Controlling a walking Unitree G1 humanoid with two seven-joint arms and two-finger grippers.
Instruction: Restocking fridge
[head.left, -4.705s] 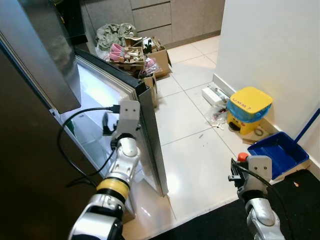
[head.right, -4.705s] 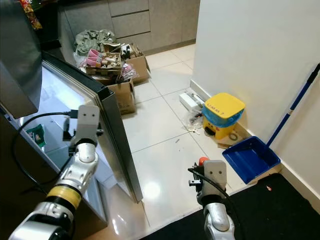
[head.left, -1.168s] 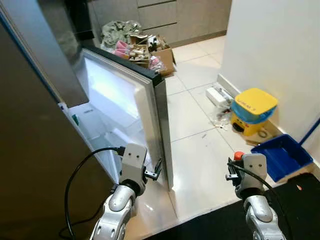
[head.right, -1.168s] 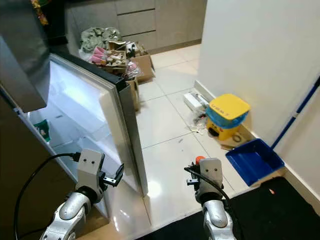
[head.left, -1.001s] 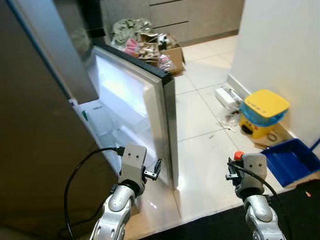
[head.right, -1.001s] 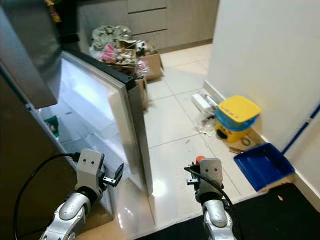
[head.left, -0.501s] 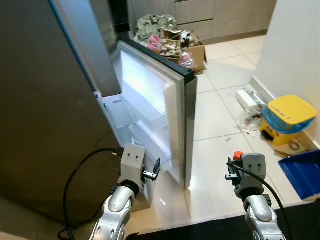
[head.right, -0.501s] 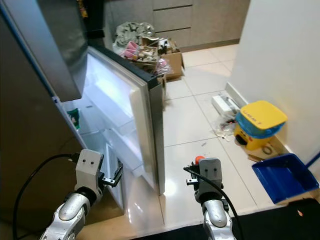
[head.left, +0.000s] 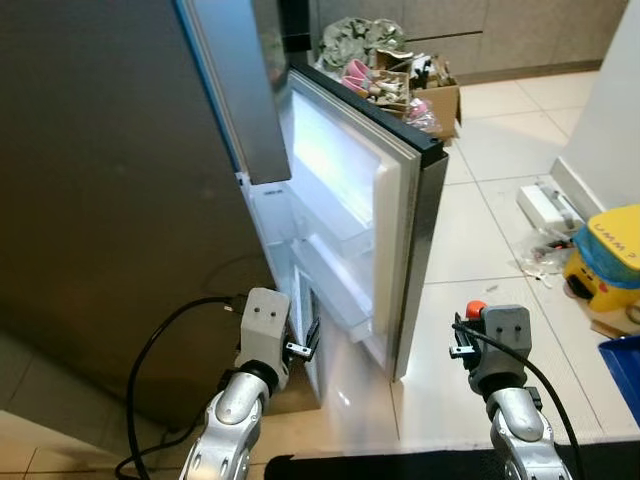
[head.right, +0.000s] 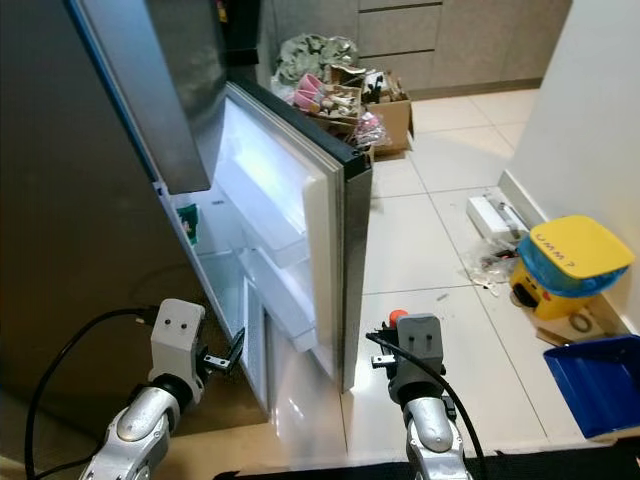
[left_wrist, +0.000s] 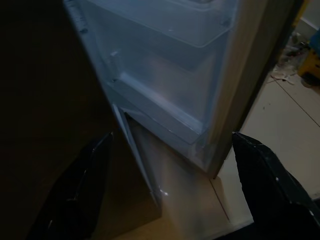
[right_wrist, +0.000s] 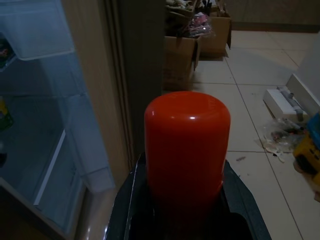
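Low in front of the robot, the fridge (head.left: 120, 200) stands with its door (head.left: 385, 205) swung wide, inner shelves lit white, door edge pointing toward the tiled floor (head.left: 470, 230). Left gripper (head.left: 308, 340) is held low near the bottom corner of the open compartment, touching nothing; in the left wrist view its two black fingers (left_wrist: 82, 192) are spread wide with nothing between them, looking onto the door's lower bins. Right gripper (right_wrist: 185, 197) sits to the right of the door's edge, over the floor, and is clamped on a red-capped cylinder (right_wrist: 186, 142); the red cap (head.right: 398, 318) also pokes out above the wrist housing in the head views. What lies below the cap is hidden by the fingers, so the item type cannot be told. A green packet (head.right: 188, 218) lies inside the fridge on an upper shelf. Behind the door, cardboard boxes (head.right: 350, 105) full of clutter stand on the floor against the grey cabinets (head.right: 440, 30). By the white wall: a yellow-lidded bin (head.right: 565, 265), a white box with things in it, and the corner of a blue dustpan (head.right: 600, 385).
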